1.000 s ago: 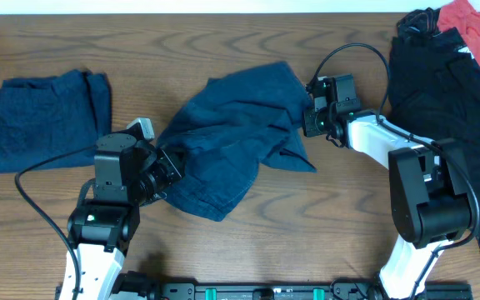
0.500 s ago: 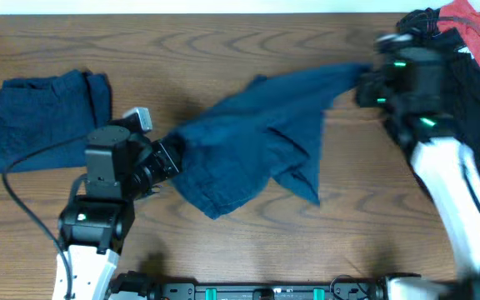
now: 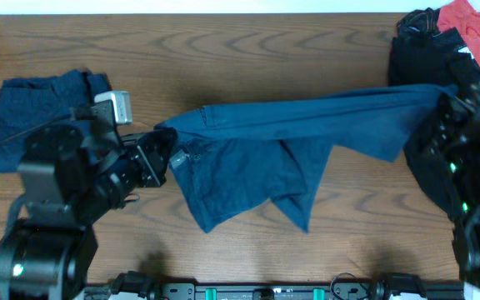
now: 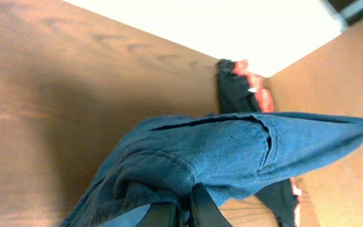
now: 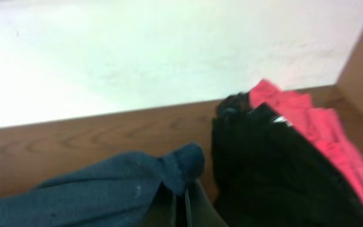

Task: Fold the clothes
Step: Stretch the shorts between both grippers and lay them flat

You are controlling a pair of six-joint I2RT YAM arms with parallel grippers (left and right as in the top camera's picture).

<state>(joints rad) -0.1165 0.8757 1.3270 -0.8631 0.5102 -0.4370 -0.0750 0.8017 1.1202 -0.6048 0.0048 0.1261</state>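
Observation:
Dark navy shorts hang stretched in the air between my two grippers, with the other leg drooping toward the table's front. My left gripper is shut on the left end of the waistband; it also shows in the left wrist view under the bunched cloth. My right gripper is shut on the hem of one leg; in the right wrist view the cloth is pinched between the fingers. A second navy garment lies folded at the far left.
A pile of black and red clothes lies at the back right of the wooden table; it also shows in the right wrist view.
Both arms have risen and moved apart, the right one far to the right. The shorts went from a crumpled heap on the table to a taut span held in the air.

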